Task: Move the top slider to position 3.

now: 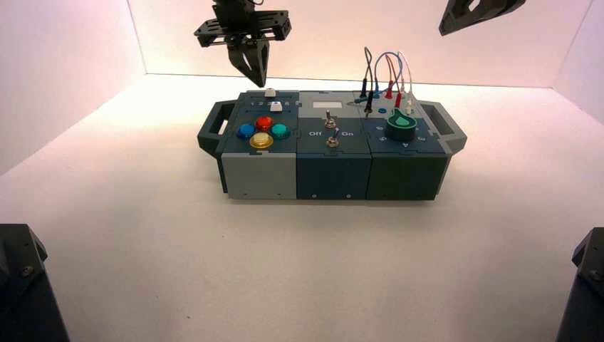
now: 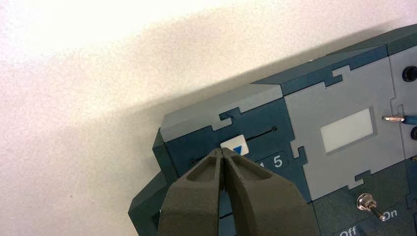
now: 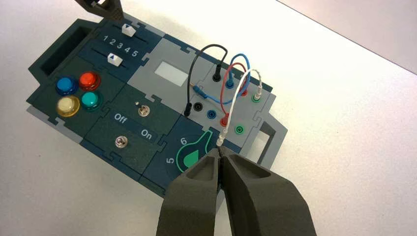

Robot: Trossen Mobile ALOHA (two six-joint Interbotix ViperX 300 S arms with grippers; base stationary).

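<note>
The top slider [image 2: 235, 146] is a small white knob with a blue triangle, in the slot along the box's back left edge; it also shows in the high view [image 1: 270, 92] and the right wrist view [image 3: 129, 29]. My left gripper [image 2: 222, 151] is shut and empty, tips right beside the knob on its low-number side; I cannot tell if they touch. It hangs over the box's back left corner [image 1: 256, 80]. Digits 4 and 5 show past its fingers; position 3 [image 3: 120, 45] shows only in the right wrist view, about level with the knob. My right gripper [image 3: 220, 152] is shut and empty, high over the box's right end.
A second white slider [image 3: 114, 59] sits below the number scale. Four round coloured buttons [image 1: 262, 131], two toggle switches [image 1: 331, 132], a green knob [image 1: 402, 127] and looped wires [image 1: 384, 78] fill the rest of the box. White walls enclose the table.
</note>
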